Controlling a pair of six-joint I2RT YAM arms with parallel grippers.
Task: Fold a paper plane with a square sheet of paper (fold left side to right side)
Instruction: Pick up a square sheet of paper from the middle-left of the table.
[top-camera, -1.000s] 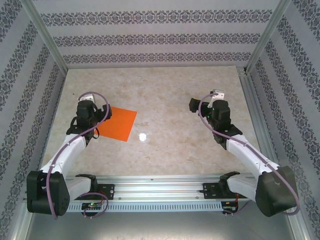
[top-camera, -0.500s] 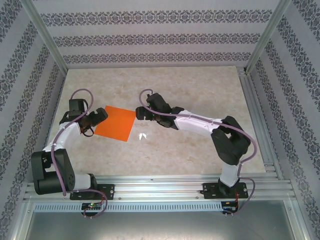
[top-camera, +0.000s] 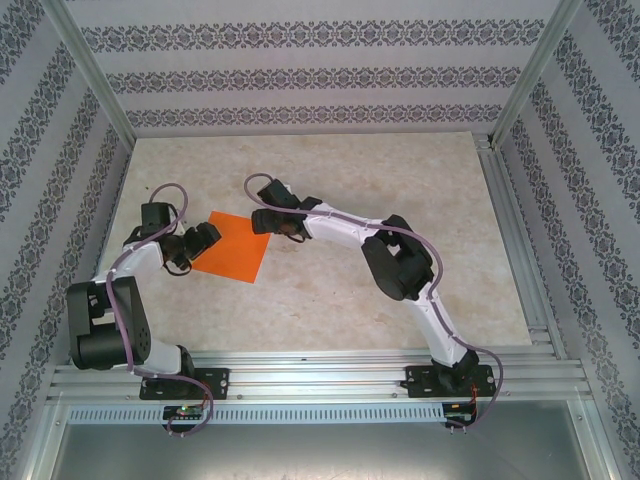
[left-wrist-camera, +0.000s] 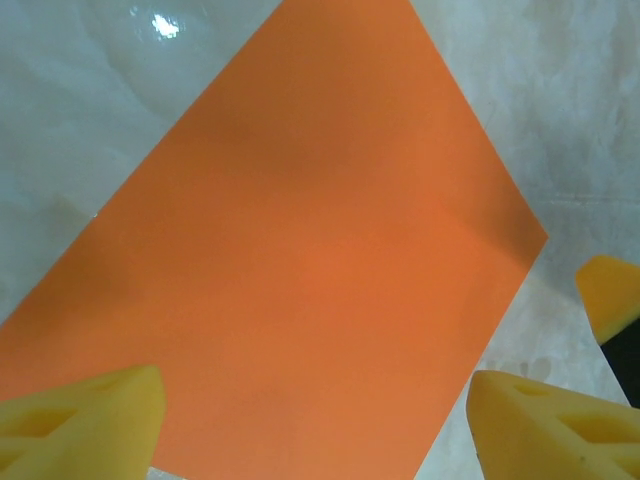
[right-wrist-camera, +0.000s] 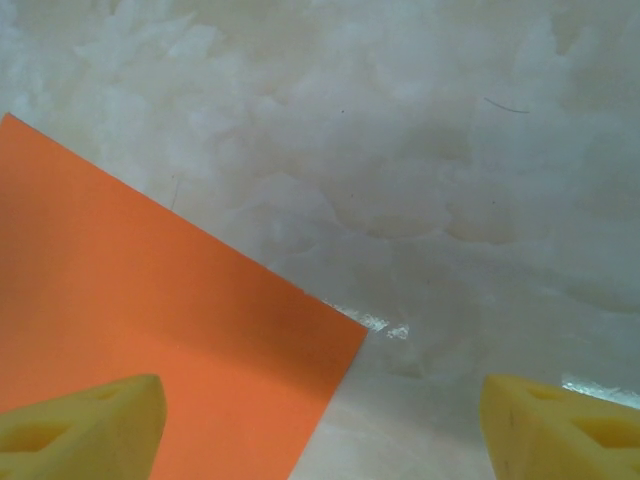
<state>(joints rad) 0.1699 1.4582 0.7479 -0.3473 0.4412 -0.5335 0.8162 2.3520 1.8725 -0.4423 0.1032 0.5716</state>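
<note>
Left wrist view: my left gripper (left-wrist-camera: 315, 425) gapes wide and empty, the orange paper (left-wrist-camera: 300, 260) lying flat just beneath it. My right gripper (right-wrist-camera: 325, 425) — also wide open, holding nothing — straddles the paper's corner; I'd pin there and lift the left edge slowly.

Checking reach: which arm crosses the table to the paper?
The right arm, stretched to the orange sheet's far corner; the left arm is folded on its own side.

Top camera looks down from behind; both close wrist cameras share the orange paper (left-wrist-camera: 300, 270).
</note>
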